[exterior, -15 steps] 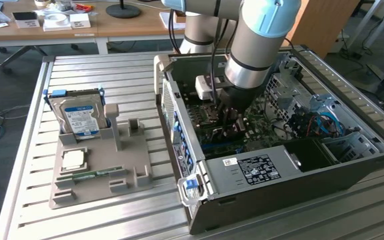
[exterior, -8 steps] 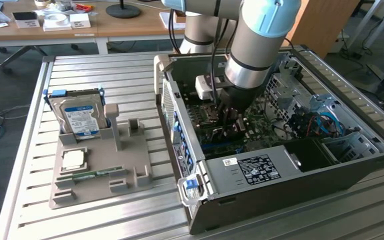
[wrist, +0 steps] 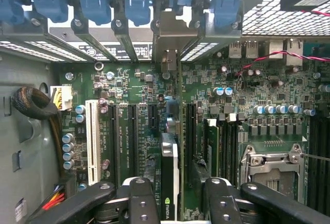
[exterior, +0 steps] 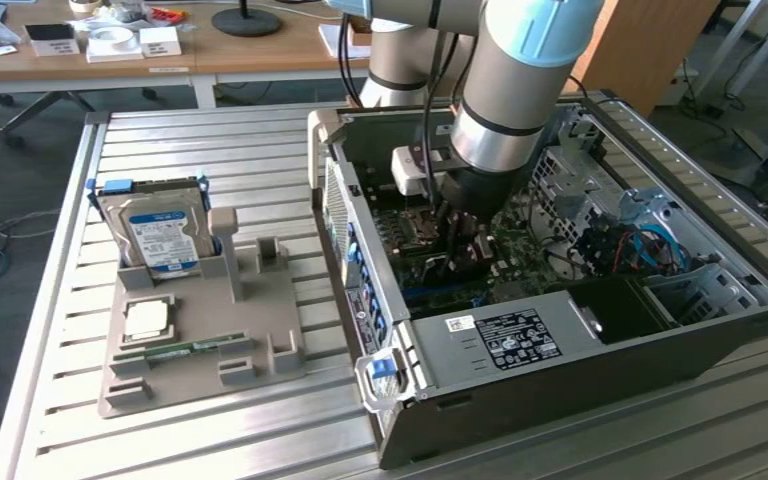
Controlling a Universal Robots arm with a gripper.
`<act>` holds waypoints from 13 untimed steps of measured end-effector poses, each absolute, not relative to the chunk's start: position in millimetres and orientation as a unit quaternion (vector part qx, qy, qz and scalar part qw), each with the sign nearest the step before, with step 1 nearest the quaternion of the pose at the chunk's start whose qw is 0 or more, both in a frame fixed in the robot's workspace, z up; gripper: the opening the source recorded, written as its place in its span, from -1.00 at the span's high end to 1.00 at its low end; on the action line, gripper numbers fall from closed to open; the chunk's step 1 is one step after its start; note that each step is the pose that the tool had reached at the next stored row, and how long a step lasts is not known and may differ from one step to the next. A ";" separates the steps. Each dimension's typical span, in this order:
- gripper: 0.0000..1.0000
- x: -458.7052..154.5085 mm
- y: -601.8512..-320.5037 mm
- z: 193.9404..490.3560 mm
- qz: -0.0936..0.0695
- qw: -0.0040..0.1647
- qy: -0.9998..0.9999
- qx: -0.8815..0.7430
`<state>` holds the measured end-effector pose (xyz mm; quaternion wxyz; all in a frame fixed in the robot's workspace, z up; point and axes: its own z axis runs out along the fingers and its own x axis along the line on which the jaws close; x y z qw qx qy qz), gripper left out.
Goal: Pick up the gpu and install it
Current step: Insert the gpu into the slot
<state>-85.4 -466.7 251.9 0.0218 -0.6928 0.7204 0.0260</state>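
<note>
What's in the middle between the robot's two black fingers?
In the wrist view, the gpu stands on edge between the gripper's fingers, over the green motherboard.

Little is legible. The card standing edge-on between my fingers bears a green logo mark, with the word "NVIDIA". White print runs beside the motherboard slots, illegible. The hard drive has a blue-white label and the power supply a black one, both too small to read.

Lab or workshop — slatted aluminium bench, cluttered desk
</note>
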 end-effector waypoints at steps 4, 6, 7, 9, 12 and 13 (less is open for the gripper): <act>0.17 -85.4 -466.7 252.0 0.026 0.022 0.720 -0.693; 0.17 -85.4 -466.7 252.0 0.026 0.022 0.720 -0.693; 0.20 -85.4 -466.7 252.0 0.026 0.022 0.720 -0.693; 0.33 -85.4 -466.8 252.1 0.026 0.022 0.720 -0.693; 0.47 -85.4 -466.7 252.1 0.026 0.022 0.720 -0.693; 0.47 -85.4 -466.7 252.0 0.026 0.022 0.720 -0.693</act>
